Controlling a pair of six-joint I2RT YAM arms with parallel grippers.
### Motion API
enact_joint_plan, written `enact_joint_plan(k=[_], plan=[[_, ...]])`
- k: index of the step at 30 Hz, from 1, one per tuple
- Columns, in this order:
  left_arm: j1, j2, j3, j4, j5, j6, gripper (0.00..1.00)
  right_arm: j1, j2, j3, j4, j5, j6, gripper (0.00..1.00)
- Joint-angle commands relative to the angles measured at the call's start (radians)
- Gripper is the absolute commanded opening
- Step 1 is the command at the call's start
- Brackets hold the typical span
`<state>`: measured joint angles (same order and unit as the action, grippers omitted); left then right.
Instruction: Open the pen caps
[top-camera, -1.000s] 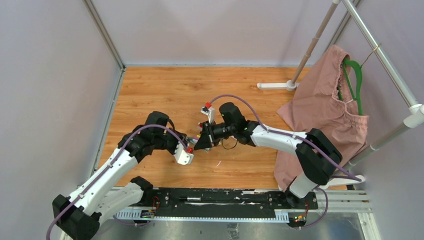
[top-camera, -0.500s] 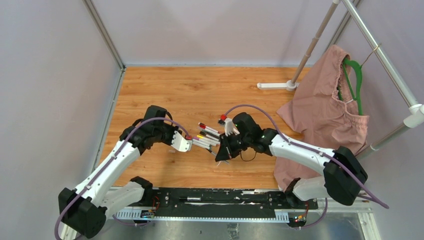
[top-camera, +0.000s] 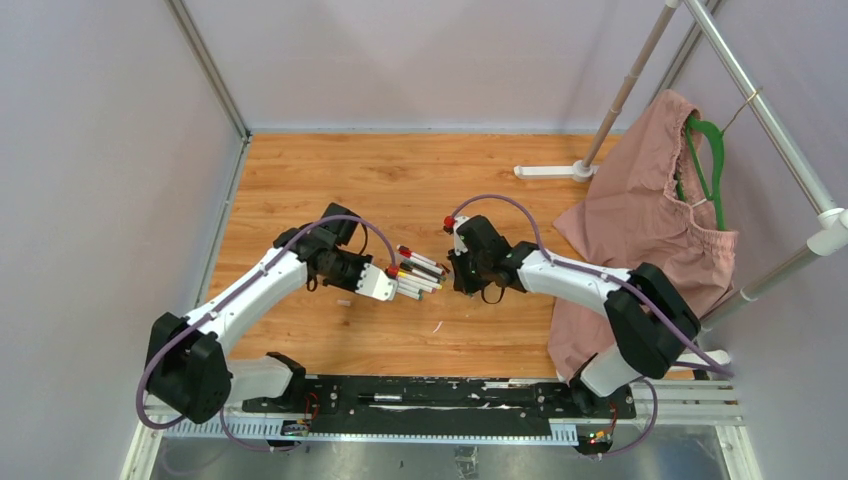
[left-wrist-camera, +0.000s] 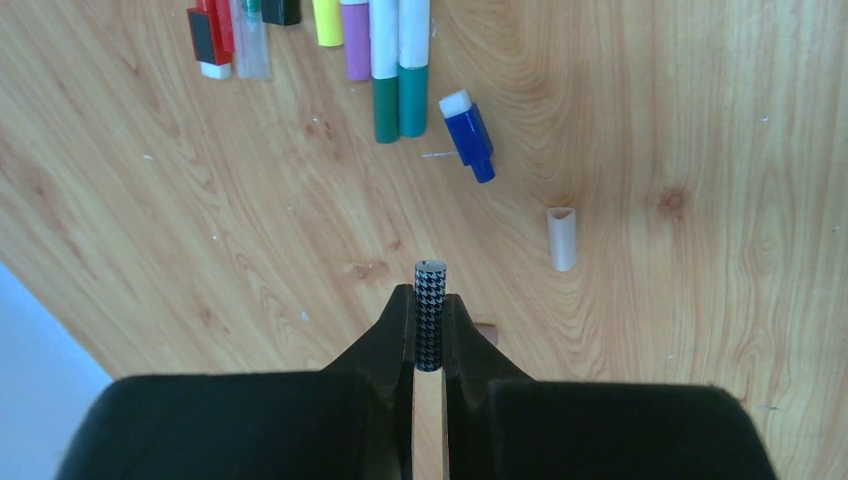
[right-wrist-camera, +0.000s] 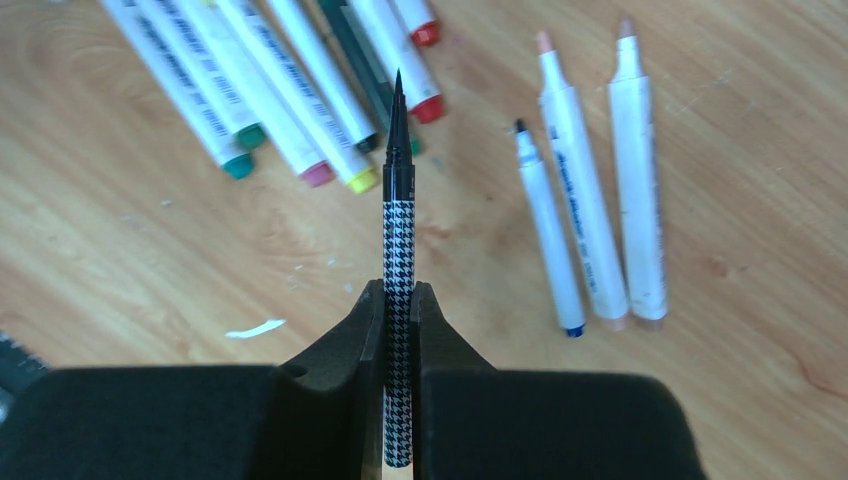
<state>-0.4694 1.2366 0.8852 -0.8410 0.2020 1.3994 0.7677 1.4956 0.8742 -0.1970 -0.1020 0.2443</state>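
Note:
In the left wrist view my left gripper (left-wrist-camera: 430, 300) is shut on a short black-and-white houndstooth pen cap (left-wrist-camera: 431, 276), held just above the wood. My right gripper (right-wrist-camera: 399, 292) is shut on the matching houndstooth pen (right-wrist-camera: 399, 235), whose black brush tip is bare. Capped white markers (right-wrist-camera: 250, 90) lie fanned beyond it, and three uncapped markers (right-wrist-camera: 580, 190) lie to the right. A loose blue cap (left-wrist-camera: 468, 135) and a pale cap (left-wrist-camera: 562, 238) rest on the floor. From above, both grippers flank the marker pile (top-camera: 420, 272), left gripper (top-camera: 385, 283) and right gripper (top-camera: 462, 283).
Pink cloth (top-camera: 640, 220) on a green hanger (top-camera: 708, 160) hangs from a rack at the right, its white foot (top-camera: 550, 171) on the wood. Grey walls close in left and back. A white sliver (top-camera: 437, 326) lies near the front.
The two grippers met in the middle a second ago, then drew apart, cap in the left and pen in the right. Both now sit beside the marker pile.

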Motion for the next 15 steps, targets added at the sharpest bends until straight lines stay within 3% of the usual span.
enact_joint_plan(k=[1,7,12,15], plan=[[-0.009,0.019,-0.008,-0.026,0.046,-0.033,0.00,-0.042,0.066,0.033,0.010,0.055,-0.066,0.00],[-0.009,0.083,0.000,-0.026,0.077,-0.076,0.00,-0.053,0.107,0.034,0.008,0.073,-0.084,0.03],[-0.019,0.098,-0.033,-0.026,0.103,-0.070,0.00,-0.052,0.080,0.010,0.011,0.073,-0.068,0.23],[-0.023,0.109,-0.058,-0.018,0.098,-0.067,0.00,-0.052,0.046,-0.003,0.015,0.065,-0.057,0.29]])
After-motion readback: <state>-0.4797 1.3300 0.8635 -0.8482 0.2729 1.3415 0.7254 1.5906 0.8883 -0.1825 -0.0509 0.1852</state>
